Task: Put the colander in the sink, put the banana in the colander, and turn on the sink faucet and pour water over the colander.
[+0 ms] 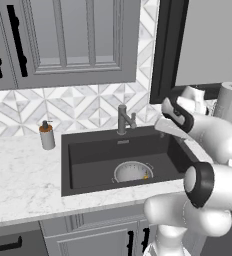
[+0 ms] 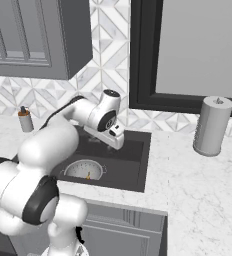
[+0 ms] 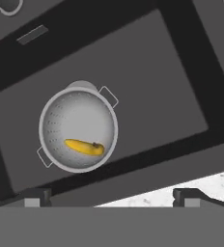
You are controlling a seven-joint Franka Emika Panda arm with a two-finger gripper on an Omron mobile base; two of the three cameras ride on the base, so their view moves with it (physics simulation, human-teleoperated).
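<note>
Sink (image 1: 88, 160): rectangular matte black basin set into my white marble bench (image 1: 18, 185). The basin floor carries the colander; the rest of the floor is bare.

Colander (image 3: 78, 129): round silver-grey perforated bowl, upright on the sink floor, toward the front wall of the basin. Two small wire handles stick out on opposite sides. In the hand view a rounded steel edge, apparently the drain, peeks out from behind its rim.

Banana (image 3: 85, 147): small, yellow, dark at the tips, lying on its side inside the colander, low in the bowl and off centre toward one wall. From the left base view just a speck of yellow shows over the rim.

Sink faucet (image 1: 123, 120): short grey post with a stubby spout and a side lever, standing on the back ledge of the sink, behind the basin. No water is visible.

My hand (image 3: 109, 195): held above the sink's front right part, pointing down into the basin, apart from everything. The fingers (image 3: 34, 197) are spread to their widest and nothing is between them.

Soap dispenser (image 1: 47, 135): small bottle with a dark pump, on the bench left of the sink, against the tiled backsplash.

Paper towel roll (image 2: 212, 126): upright grey cylinder on the bench, well right of the sink, below the dark-framed window.
</note>
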